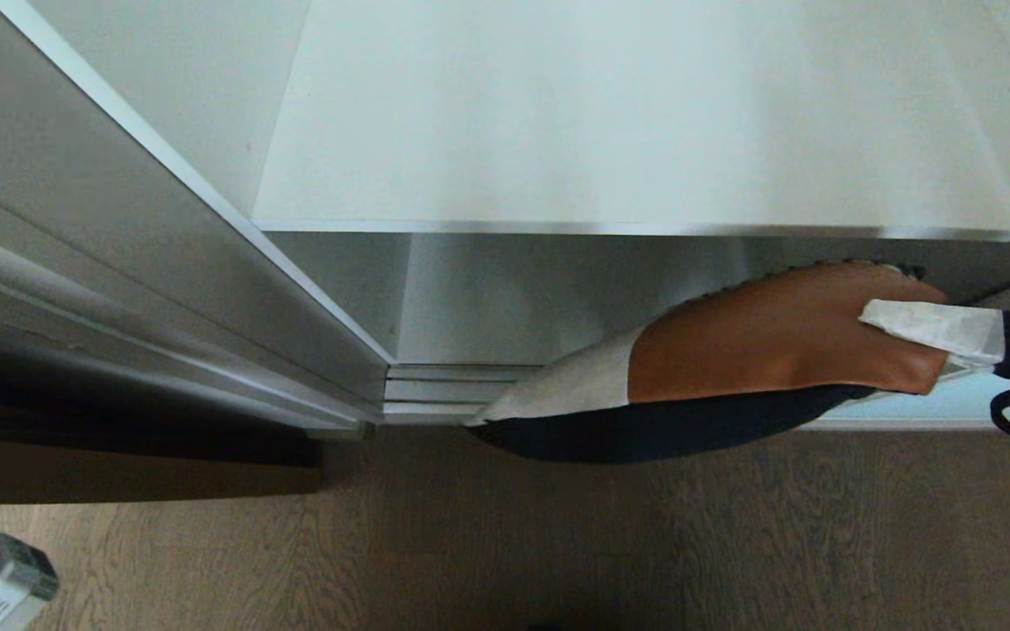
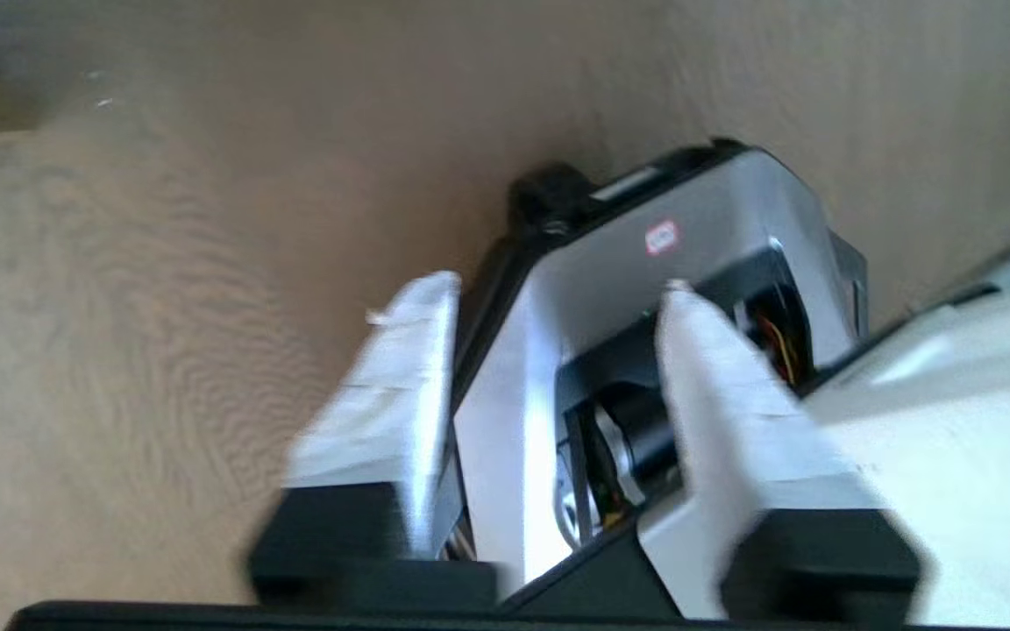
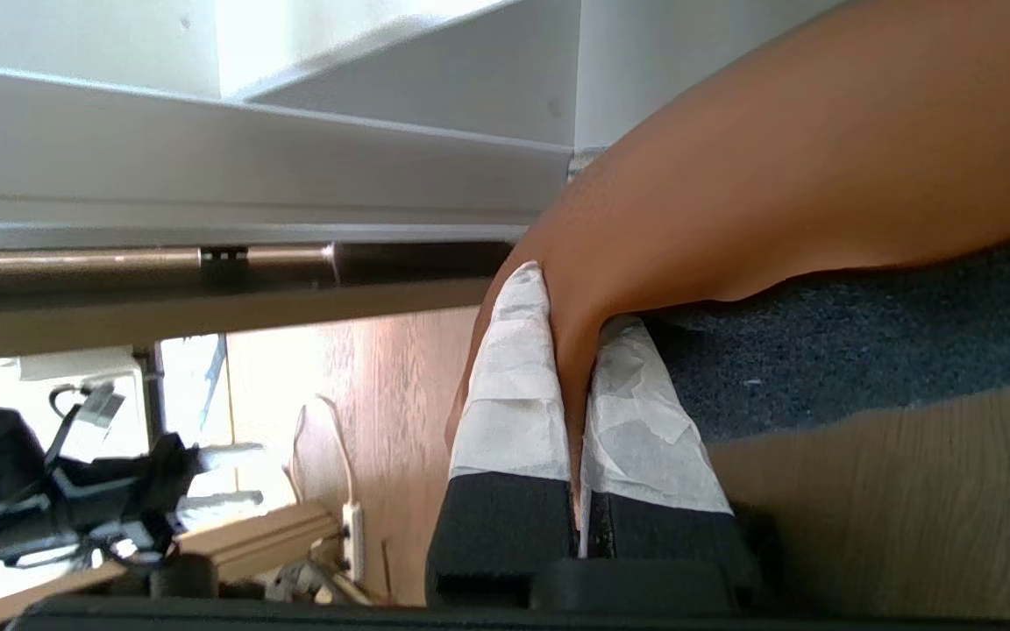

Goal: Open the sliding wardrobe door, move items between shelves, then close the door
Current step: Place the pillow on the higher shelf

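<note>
From the head view, the cushion (image 1: 733,368) hangs half out of the wardrobe's lowest opening, below the white shelf (image 1: 636,131) and over the wood floor (image 1: 470,543), pinched at its rust-brown corner by the right gripper (image 1: 935,337). In the left wrist view, the left gripper (image 2: 558,350) is well away from the cushion, its fingers apart and holding nothing, above the robot's base (image 2: 689,245). In the right wrist view, the right gripper's fingers (image 3: 514,386) squeeze only a thin fold of leather; in my judgement that shallow pinch could slip, or the sagging cushion could catch the shelf's front edge when lifted.
</note>
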You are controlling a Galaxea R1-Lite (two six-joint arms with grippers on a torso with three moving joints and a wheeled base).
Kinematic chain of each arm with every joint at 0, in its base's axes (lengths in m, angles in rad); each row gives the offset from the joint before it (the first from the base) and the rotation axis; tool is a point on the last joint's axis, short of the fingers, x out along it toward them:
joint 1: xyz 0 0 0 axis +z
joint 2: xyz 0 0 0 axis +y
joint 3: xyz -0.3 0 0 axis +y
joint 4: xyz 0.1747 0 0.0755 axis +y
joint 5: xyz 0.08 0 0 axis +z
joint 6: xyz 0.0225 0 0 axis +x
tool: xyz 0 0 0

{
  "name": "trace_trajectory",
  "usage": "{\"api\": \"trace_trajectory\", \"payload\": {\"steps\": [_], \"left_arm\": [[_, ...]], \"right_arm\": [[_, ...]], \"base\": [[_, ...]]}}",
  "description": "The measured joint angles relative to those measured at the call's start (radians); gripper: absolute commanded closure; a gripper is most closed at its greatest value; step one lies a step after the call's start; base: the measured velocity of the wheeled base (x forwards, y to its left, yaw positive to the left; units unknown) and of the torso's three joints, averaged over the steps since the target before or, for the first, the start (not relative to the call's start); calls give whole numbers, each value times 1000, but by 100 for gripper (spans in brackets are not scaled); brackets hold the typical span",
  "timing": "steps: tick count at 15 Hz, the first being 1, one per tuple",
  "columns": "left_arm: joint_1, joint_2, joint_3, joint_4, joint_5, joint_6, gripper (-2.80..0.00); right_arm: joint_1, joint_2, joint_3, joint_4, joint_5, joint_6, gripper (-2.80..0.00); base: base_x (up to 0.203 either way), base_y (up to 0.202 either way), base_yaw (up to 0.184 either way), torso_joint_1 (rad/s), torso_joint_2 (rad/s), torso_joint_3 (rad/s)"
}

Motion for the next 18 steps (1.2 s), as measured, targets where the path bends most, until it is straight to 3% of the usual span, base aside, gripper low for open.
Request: {"api": "trace_trajectory", "payload": {"steps": [7,13,16,18], "left_arm": [[-66,132,-34,-130,-10,14,-280],[-76,192,-61,-108,-7,-167,-280],[-85,200,-38,-154,-71,-121,-280],[-94,203,-21,-186,-150,-42,-280]], "right_arm": [[38,-52,-76,126,2,2,0],[121,-124,-115,205,0,3,0],[155,-141,-119,227,-1,3,0],[167,-151,-119,249,0,3,0]], "base": [[0,0,0,0,0,0],[0,0,0,0,0,0],[0,0,0,0,0,0],[0,0,0,0,0,0]]}}
